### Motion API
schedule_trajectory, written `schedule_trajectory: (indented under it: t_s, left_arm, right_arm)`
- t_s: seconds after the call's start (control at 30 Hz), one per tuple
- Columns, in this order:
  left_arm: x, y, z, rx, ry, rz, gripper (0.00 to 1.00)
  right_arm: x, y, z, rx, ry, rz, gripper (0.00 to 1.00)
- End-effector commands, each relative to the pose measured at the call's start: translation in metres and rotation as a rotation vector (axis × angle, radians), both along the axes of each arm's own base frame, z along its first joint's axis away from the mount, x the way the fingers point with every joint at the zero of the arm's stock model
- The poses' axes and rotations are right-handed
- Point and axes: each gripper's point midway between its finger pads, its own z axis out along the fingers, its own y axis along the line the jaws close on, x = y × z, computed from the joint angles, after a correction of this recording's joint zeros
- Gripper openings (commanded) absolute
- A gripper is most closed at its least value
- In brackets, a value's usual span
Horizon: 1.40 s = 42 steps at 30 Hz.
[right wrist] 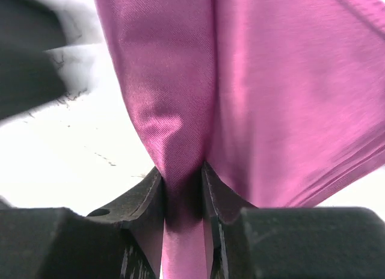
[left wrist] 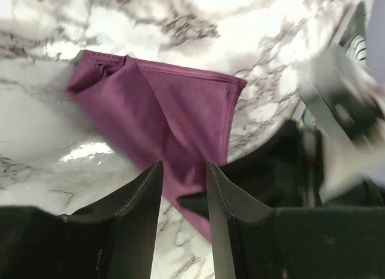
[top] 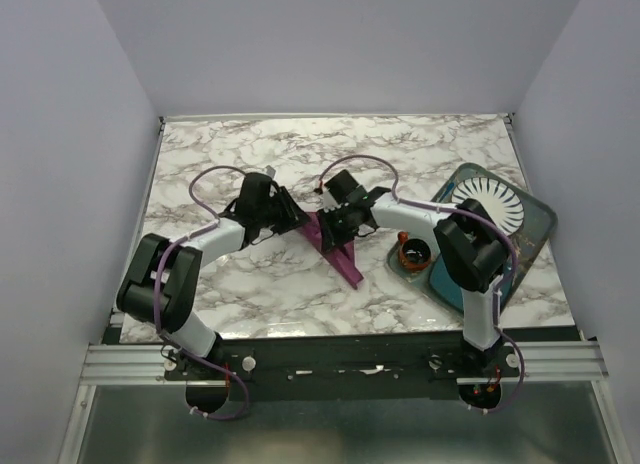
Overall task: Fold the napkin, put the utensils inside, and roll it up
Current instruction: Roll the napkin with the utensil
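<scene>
We are at the folding: the napkin (top: 335, 246) lies bunched mid-tabletop (top: 300, 164). Our right hand (right wrist: 182, 189) pinches it; our left hand (left wrist: 183, 189) is narrow with nothing between. No knife visible; placing and rolling remain.

Plum-purple napkin (top: 335, 246); grey-veined white marble table (top: 300, 154); seemingly teal mat (top: 535, 234).

Two white-and-black jointed arms, lilac cables looped alongside, each tipped with a matte black two-fingered tool (left wrist: 183, 189)
</scene>
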Motion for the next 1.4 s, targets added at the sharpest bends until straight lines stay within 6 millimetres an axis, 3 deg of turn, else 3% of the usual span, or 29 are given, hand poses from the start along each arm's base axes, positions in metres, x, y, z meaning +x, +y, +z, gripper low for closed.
schedule_trajectory:
  t_s: [0.0, 0.03, 0.1, 0.13, 0.33, 0.4, 0.8, 1.1, 1.37]
  left_arm:
    - [0.011, 0.012, 0.037, 0.076, -0.098, 0.017, 0.44]
    - [0.01, 0.009, 0.036, 0.062, -0.085, 0.018, 0.44]
    - [0.012, 0.001, 0.038, 0.019, -0.091, -0.002, 0.44]
    - [0.012, -0.002, 0.028, 0.011, -0.063, -0.006, 0.43]
    - [0.018, -0.028, 0.01, -0.07, -0.036, -0.049, 0.4]
    - [0.022, -0.034, 0.013, -0.087, -0.055, -0.057, 0.4]
    - [0.019, -0.041, 0.002, -0.091, -0.036, -0.057, 0.38]
    - [0.008, -0.047, 0.034, -0.042, -0.123, -0.057, 0.38]
    - [0.013, -0.063, -0.012, -0.104, 0.009, -0.07, 0.36]
  right_arm:
    - [-0.019, 0.006, 0.016, 0.385, 0.412, 0.086, 0.18]
    - [-0.021, 0.004, 0.007, 0.409, 0.483, 0.076, 0.16]
    - [-0.019, 0.004, 0.017, 0.501, 0.562, 0.093, 0.15]
    - [-0.018, 0.003, 0.014, 0.509, 0.591, 0.079, 0.15]
    - [-0.008, 0.0, 0.009, 0.522, 0.61, 0.055, 0.18]
    - [-0.007, -0.002, 0.005, 0.508, 0.606, 0.046, 0.18]
    - [-0.005, -0.01, -0.009, 0.431, 0.562, 0.028, 0.21]
    - [-0.001, -0.014, -0.01, 0.389, 0.525, 0.031, 0.24]
    - [-0.001, -0.017, -0.01, 0.372, 0.508, 0.033, 0.29]
